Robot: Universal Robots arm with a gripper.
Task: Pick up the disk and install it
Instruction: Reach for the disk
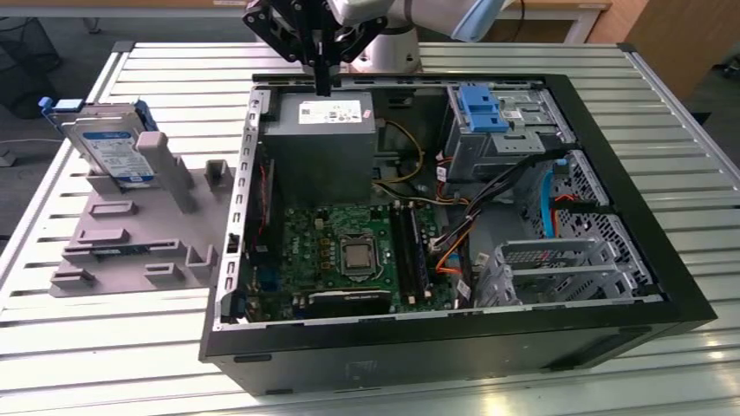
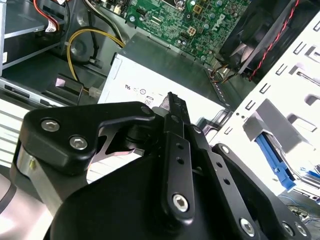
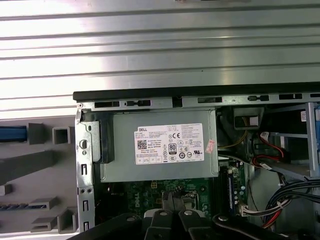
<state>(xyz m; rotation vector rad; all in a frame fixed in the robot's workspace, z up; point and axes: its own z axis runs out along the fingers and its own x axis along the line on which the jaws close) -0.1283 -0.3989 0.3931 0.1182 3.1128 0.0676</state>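
**Figure: Gripper closed over the power supply, disk waiting in its holder**

The exterior view shows the arm reaching in from the far side of the slatted metal table (image 1: 116, 347), with the gripper (image 1: 324, 89) pointing straight down over the open computer case (image 1: 463, 351). Its two slim black fingers are pressed together into a single bar, so the jaws are clenched with no gap between them and nothing held. The fingertips hang at the rear edge of the grey power supply (image 1: 318, 130), the metal box with a small white sticker. Whether they touch its top cannot be told. In the first wrist view the closed gripper (image 3: 172, 196) appears with the power supply (image 3: 160, 145) and its sticker just beyond. In the second wrist view the paired fingertips (image 2: 172, 98) stand before the same box (image 2: 150, 82).

The disk (image 1: 110, 149) — a silver drive with a white-and-blue label, edged by a blue bracket — stands propped on edge in a grey holder (image 1: 139, 230). It is outside the case, on the exterior view's left and well apart from the gripper.

Inside the case, the green motherboard (image 1: 324, 238) lies below the power supply. Bundled cables (image 1: 509, 186) run across the middle. A perforated metal drive cage (image 1: 555, 269) sits on the exterior view's right, and a blue plastic latch (image 1: 480, 108) rests on top of the bay near the far corner.
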